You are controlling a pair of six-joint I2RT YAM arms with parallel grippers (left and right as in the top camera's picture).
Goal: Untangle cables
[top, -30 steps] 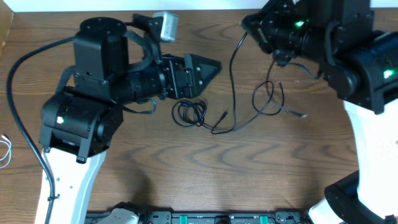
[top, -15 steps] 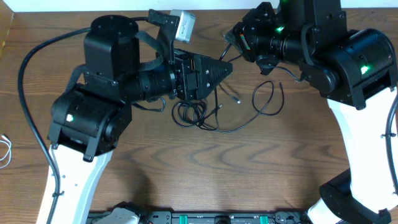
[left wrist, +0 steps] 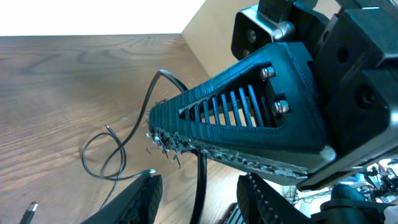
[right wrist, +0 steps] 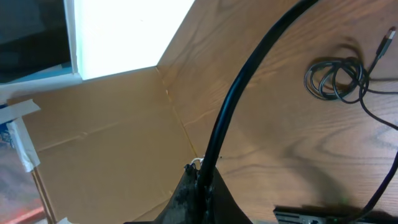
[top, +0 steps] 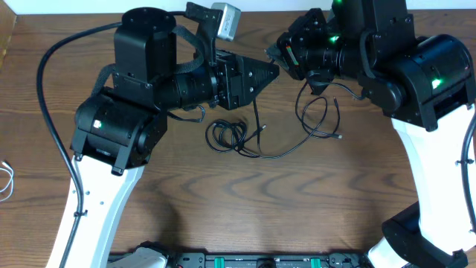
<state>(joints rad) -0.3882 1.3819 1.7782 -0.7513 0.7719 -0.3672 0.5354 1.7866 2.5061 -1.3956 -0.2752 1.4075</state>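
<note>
The brown wooden table (top: 223,201) carried a coiled black cable (top: 227,135). The right fingers (right wrist: 189,196) were closed on a second black cable (right wrist: 242,93). It passed untouched between the left fingers (left wrist: 137,200), which stood apart.

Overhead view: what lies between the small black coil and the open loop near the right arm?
A thin black cable strand curves across there, running from the coil toward the loop; the overhead view shows it.
</note>
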